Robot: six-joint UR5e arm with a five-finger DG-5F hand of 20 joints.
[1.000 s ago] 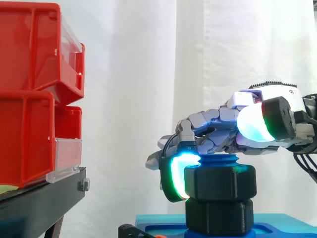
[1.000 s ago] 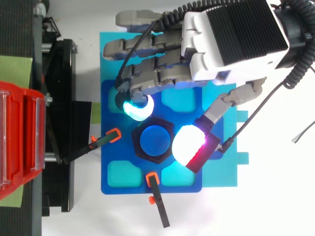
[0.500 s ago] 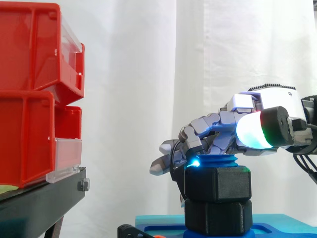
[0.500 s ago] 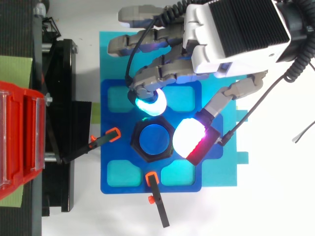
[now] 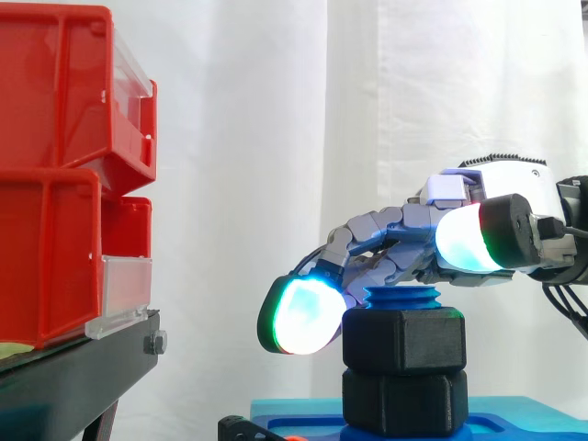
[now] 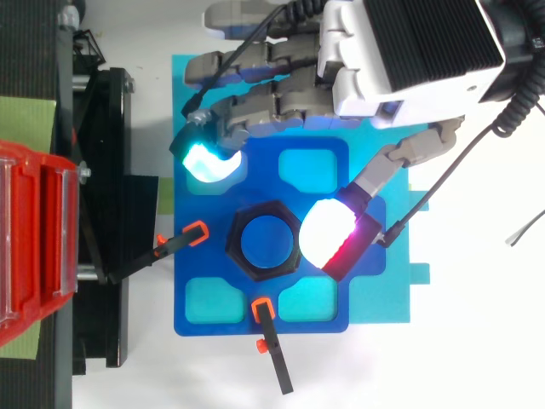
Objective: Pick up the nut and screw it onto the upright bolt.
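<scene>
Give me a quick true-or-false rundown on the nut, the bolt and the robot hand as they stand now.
1. The black hex nut sits on the blue bolt, with thread showing above it. True.
2. The robot hand has its fingers curled round the nut. False: they are stretched out, and the glowing fingertip hangs beside the nut, apart from it.
3. A second black hex piece sits directly under the nut. True.
4. The bolt lies flat on the blue fixture. False: it stands upright.
5. Red bins are stacked on the black stand. True.
</scene>
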